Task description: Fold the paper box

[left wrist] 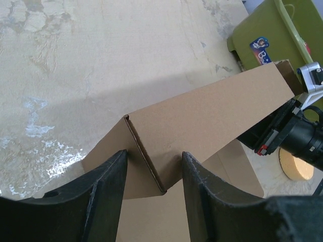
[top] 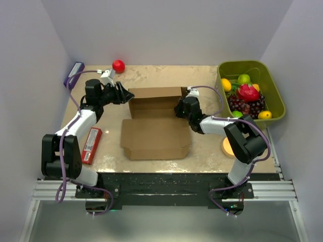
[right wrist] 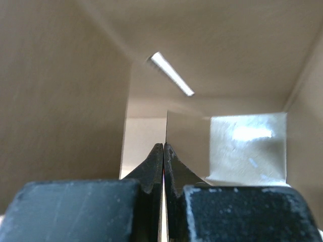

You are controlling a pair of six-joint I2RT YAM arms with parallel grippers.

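The brown cardboard paper box (top: 156, 138) lay at the middle of the frame on the mottled beige table (top: 209, 154), its back walls raised and its lid flat towards the bottom. At the box's upper left corner, the left gripper (left wrist: 154, 153) stood half open astride the wall's edge, holding nothing. On the box's right side, the right gripper (right wrist: 164, 146) was closed tight, seemingly pinching a thin flap.
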